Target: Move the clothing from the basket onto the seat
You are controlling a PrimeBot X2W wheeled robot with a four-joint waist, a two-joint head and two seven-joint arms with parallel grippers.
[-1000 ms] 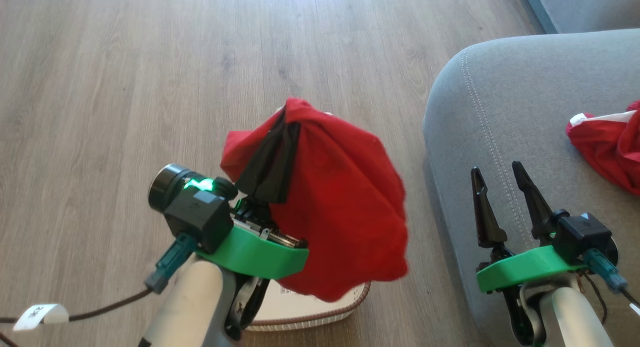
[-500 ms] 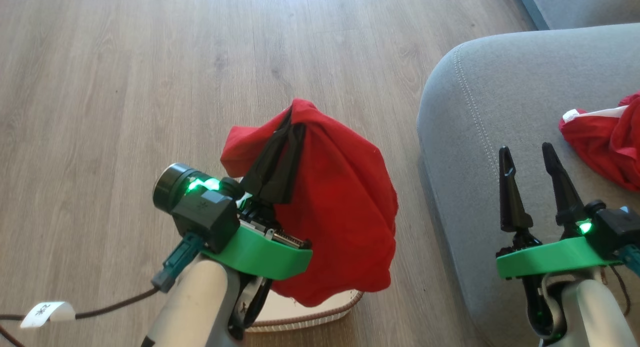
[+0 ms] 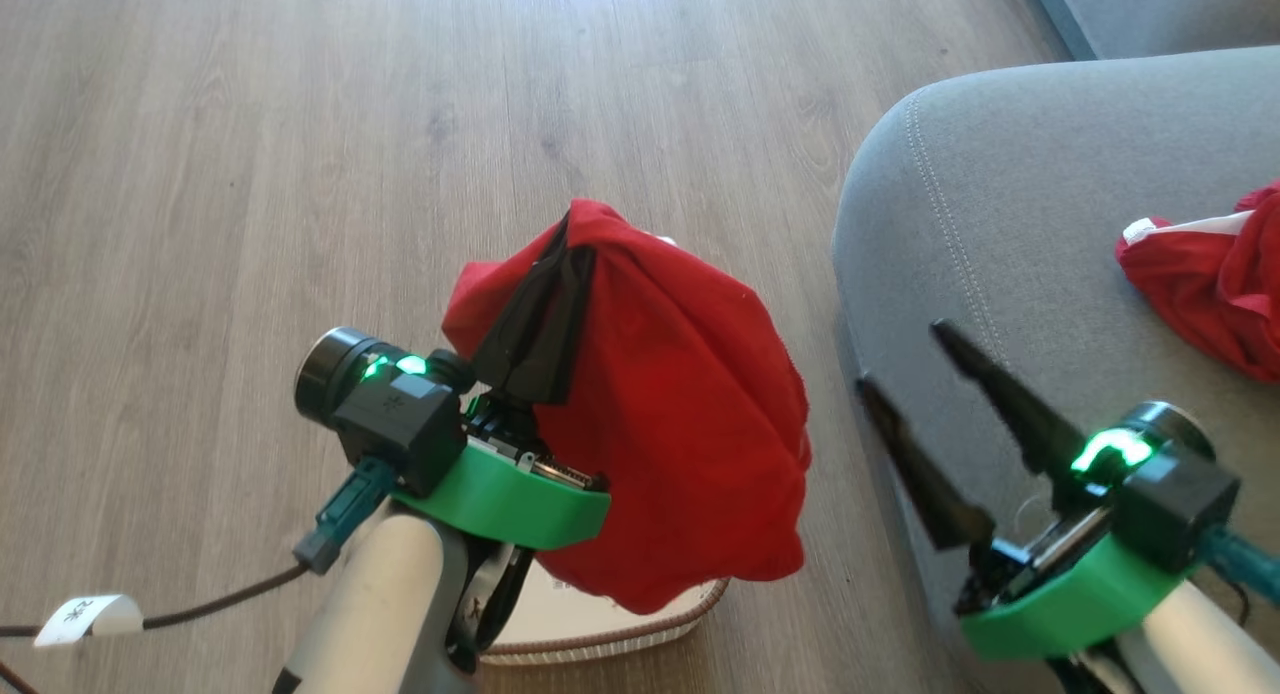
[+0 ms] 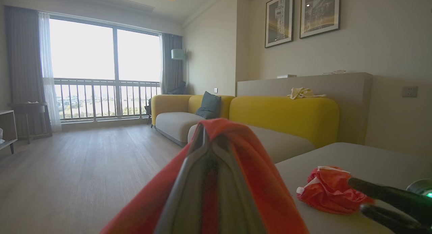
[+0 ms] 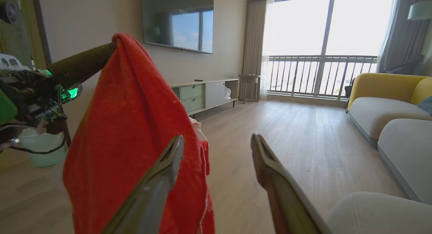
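Left of the seat [image 3: 1000,224], over the wooden floor [image 3: 250,174], the left gripper [image 3: 568,226] has its fingers pinched tight on a red garment [image 3: 690,424] — the cloth drapes down from the tips, hanging above the basket [image 3: 640,638], which stands on the floor near the seat. The right gripper [image 3: 902,357] hovers at the seat's edge, fingers spread wide, holding nothing. Further right, a second garment [image 3: 1210,294] lies crumpled on the seat — red with white trim.
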